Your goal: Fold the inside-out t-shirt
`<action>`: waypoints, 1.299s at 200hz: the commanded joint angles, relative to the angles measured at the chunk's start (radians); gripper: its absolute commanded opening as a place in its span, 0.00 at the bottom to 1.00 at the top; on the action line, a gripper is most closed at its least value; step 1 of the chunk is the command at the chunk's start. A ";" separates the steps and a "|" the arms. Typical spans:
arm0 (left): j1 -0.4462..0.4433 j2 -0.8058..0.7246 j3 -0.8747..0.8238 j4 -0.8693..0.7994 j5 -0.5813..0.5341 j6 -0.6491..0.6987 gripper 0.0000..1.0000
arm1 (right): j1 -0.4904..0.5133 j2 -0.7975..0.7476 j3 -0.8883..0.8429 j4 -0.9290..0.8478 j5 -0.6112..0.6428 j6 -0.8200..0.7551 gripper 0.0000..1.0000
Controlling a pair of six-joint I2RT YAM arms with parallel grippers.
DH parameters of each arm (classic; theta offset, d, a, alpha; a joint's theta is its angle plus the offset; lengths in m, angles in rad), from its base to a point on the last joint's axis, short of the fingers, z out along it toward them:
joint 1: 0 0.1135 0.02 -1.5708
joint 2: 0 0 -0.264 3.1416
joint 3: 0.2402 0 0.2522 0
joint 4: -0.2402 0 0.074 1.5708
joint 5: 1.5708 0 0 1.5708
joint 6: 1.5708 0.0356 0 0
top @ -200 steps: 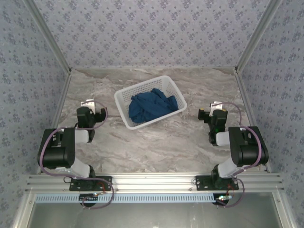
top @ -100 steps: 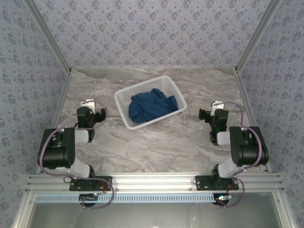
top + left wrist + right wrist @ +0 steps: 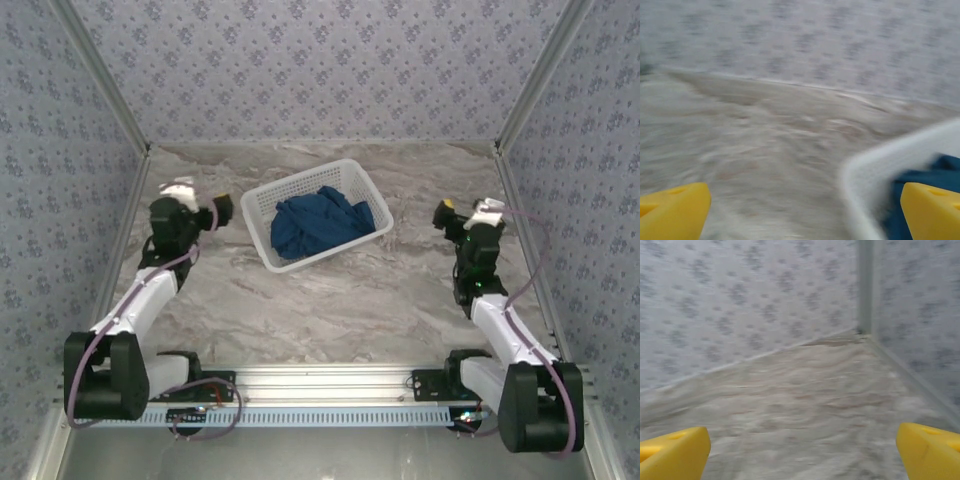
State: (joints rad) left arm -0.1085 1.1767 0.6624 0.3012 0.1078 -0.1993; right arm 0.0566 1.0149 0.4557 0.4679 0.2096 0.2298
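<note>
The left gripper (image 3: pixel 801 210) and right gripper (image 3: pixel 802 450) are spread wide apart, empty. I think it is best to pinch the t-shirt (image 3: pixel 315 225) by one top fold inside the basket (image 3: pixel 297 180).

The left arm (image 3: pixel 140 295) lay extended forward along the left side. The left end effector (image 3: pixel 197 205) was turned inward, its jaws spread wide and empty, and its yellow fingertips (image 3: pixel 672 210) sat at the lower corners of the wrist view. The right arm (image 3: pixel 505 325) was stretched forward on the right. The right end effector (image 3: pixel 467 212) was likewise wide open and empty, pointing toward the far corner.
</note>
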 commanded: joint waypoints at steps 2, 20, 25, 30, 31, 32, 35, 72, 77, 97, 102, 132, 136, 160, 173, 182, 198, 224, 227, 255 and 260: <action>-0.183 0.057 0.098 -0.202 0.079 0.066 0.97 | 0.173 0.078 0.121 -0.298 -0.089 0.076 0.97; -0.261 0.150 0.220 -0.326 0.023 0.145 0.95 | 0.283 0.148 0.175 -0.375 -0.118 0.116 0.97; -0.269 0.185 0.255 -0.357 -0.006 0.164 0.94 | 0.306 0.166 0.185 -0.385 -0.130 0.125 0.96; -0.270 0.220 0.290 -0.384 -0.032 0.179 0.94 | 0.326 0.181 0.195 -0.393 -0.134 0.133 0.96; -0.268 0.226 0.295 -0.388 -0.038 0.181 0.94 | 0.328 0.182 0.197 -0.395 -0.135 0.134 0.96; -0.268 0.232 0.301 -0.393 -0.043 0.186 0.93 | 0.330 0.185 0.199 -0.396 -0.136 0.135 0.96; -0.265 0.254 0.323 -0.407 -0.058 0.196 0.93 | 0.342 0.194 0.207 -0.402 -0.139 0.137 0.96; -0.166 0.521 0.610 -0.605 -0.090 0.387 0.93 | 0.377 0.258 0.276 -0.451 -0.178 0.131 0.96; -0.154 0.552 0.648 -0.639 -0.069 0.405 0.93 | 0.380 0.261 0.280 -0.454 -0.182 0.132 0.97; -0.147 0.654 0.771 -0.753 0.016 0.483 0.94 | 0.386 0.266 0.278 -0.442 -0.185 0.138 0.97; -0.149 0.675 0.795 -0.772 0.033 0.495 0.95 | 0.387 0.267 0.277 -0.439 -0.184 0.140 0.97; -0.161 0.806 0.948 -0.840 0.051 0.516 0.91 | 0.388 0.287 0.274 -0.434 -0.185 0.147 0.98; -0.163 0.825 0.975 -0.854 0.052 0.517 0.90 | 0.388 0.289 0.276 -0.433 -0.188 0.149 0.98; -0.171 0.939 1.139 -0.945 0.057 0.517 0.69 | 0.390 0.300 0.274 -0.426 -0.199 0.159 0.98; -0.171 0.992 1.214 -1.001 0.062 0.509 0.59 | 0.391 0.304 0.270 -0.424 -0.201 0.163 0.99; -0.171 1.019 1.255 -1.033 0.056 0.507 0.53 | 0.393 0.306 0.268 -0.423 -0.202 0.164 0.99; -0.163 1.037 1.282 -1.067 0.040 0.500 0.43 | 0.393 0.311 0.263 -0.424 -0.205 0.169 0.99; -0.120 0.988 1.245 -1.079 0.026 0.453 0.31 | 0.393 0.313 0.260 -0.426 -0.207 0.170 1.00; -0.112 0.977 1.233 -1.076 0.026 0.446 0.30 | 0.393 0.313 0.258 -0.427 -0.207 0.170 1.00; -0.034 0.862 1.065 -1.009 0.014 0.388 0.28 | 0.394 0.322 0.262 -0.422 -0.217 0.170 1.00; -0.020 0.846 1.041 -1.002 0.010 0.383 0.28 | 0.394 0.325 0.265 -0.421 -0.219 0.170 1.00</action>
State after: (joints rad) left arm -0.2127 2.1246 1.8141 -0.6823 0.1574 0.2459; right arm 0.4438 1.3251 0.7059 0.0551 0.0090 0.3813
